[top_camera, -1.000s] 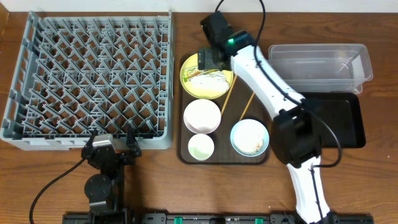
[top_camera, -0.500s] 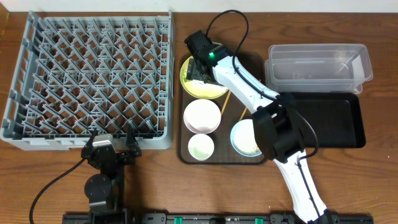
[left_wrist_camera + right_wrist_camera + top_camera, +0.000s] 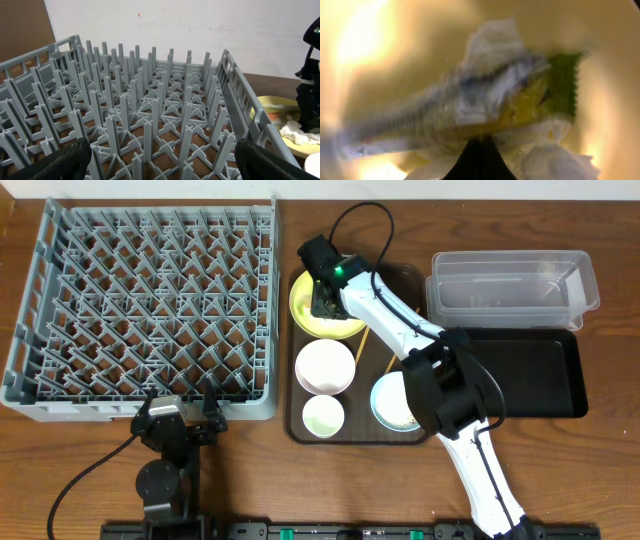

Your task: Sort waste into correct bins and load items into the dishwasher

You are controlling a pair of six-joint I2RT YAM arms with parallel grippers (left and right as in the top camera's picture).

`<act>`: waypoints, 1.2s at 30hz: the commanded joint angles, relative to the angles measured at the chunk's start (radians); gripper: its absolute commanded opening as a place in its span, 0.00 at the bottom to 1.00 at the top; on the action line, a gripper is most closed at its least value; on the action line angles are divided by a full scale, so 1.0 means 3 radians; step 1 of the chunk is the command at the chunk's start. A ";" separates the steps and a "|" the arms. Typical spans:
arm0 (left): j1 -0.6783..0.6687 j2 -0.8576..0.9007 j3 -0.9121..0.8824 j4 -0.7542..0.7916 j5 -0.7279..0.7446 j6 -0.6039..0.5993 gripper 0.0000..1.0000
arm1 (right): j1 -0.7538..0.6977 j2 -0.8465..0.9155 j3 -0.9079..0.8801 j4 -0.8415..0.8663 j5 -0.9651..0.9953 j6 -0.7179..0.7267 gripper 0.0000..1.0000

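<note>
Two grippers are seen. The right gripper (image 3: 325,302) is placed down on the yellow plate (image 3: 304,318) at the far end of the brown tray (image 3: 362,420). Its fingertips are pressed together at the edge of the green-and-yellow wrapper (image 3: 520,95) and crumpled paper (image 3: 550,160) lying there. Whether the wrapper is pinched cannot be told. The left gripper (image 3: 183,410) is held with jaws wide apart beside the near edge of the grey rack (image 3: 140,300), with nothing in it.

A blurred close-up: a small green-and-yellow food wrapper (image 3: 540,92) with crumpled white paper (image 3: 492,45) fills the middle of the frame, lying on a round yellow plate (image 3: 360,55). At bottom centre the dark right pincer (image 3: 479,150), tips pressed together, comes up to the white paper at the lower edge of the wrapper.
</note>
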 commanded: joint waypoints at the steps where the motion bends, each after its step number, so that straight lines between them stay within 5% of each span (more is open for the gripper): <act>1: 0.0013 -0.0022 -0.0051 -0.0122 0.0011 0.0022 0.93 | -0.0061 0.0039 0.0139 -0.0079 -0.0027 -0.0448 0.01; 17: 0.0013 -0.0022 -0.0051 -0.0122 0.0011 0.0022 0.93 | -0.0865 -0.1233 0.0395 -0.0838 0.0024 -0.0956 0.01; 32: 0.0013 -0.0022 -0.0051 -0.0122 0.0011 0.0022 0.93 | -0.1757 -0.1110 -0.0340 -0.0712 0.0022 -0.1278 0.02; 33: 0.0013 -0.0022 -0.0051 -0.0122 0.0011 0.0022 0.93 | -0.1762 -0.1110 -0.0404 -0.0687 0.0023 -0.1330 0.12; 35: 0.0013 -0.0022 -0.0051 -0.0122 0.0011 0.0022 0.93 | -0.1768 -0.1110 -0.0534 -0.0598 0.0024 -0.1459 0.59; 36: 0.0013 -0.0022 -0.0051 -0.0122 0.0011 0.0022 0.93 | -0.1768 -0.1110 -0.0561 -0.0561 0.0022 -0.1508 0.70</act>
